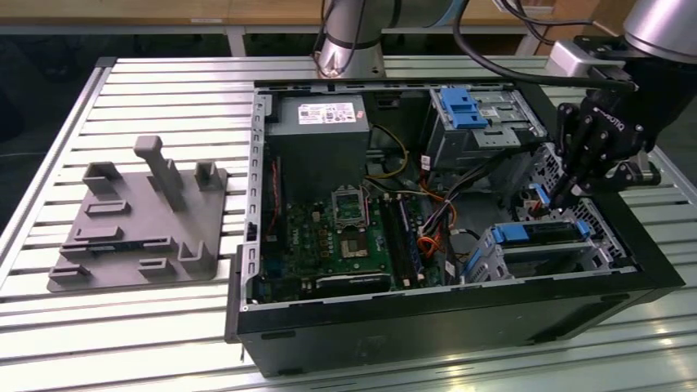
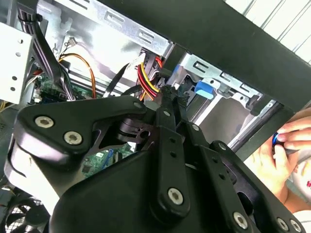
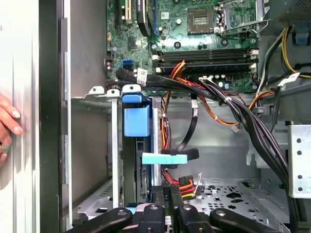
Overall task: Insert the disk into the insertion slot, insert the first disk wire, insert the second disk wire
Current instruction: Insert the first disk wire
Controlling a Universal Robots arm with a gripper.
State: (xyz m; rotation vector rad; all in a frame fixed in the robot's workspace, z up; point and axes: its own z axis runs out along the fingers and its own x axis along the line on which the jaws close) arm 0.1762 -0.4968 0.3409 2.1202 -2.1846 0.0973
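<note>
The disk [image 1: 544,234], silver in its blue bracket, sits inside the insertion slot [image 1: 566,263], a small grey cage at the case's corner on the exterior view's right. In the first wrist view the disk [image 3: 137,119] stands edge-on with a light-blue plug [image 3: 164,158] on a black cable against its end. My gripper [image 1: 561,196] hangs just above the cage. Its fingers [image 3: 158,194] stand close together beside a red, yellow and black disk wire [image 3: 186,184]. In the second wrist view that wire [image 2: 147,80] ends at my gripper [image 2: 172,92], which looks shut on its plug.
The open case holds a green motherboard [image 1: 338,237], a grey power supply [image 1: 321,135] and a taller bay with a blue latch [image 1: 468,106]. Cable bundles [image 3: 243,116] cross near the cage. A person's hand [image 3: 7,126] is beyond the case wall. A grey fixture [image 1: 142,220] lies outside.
</note>
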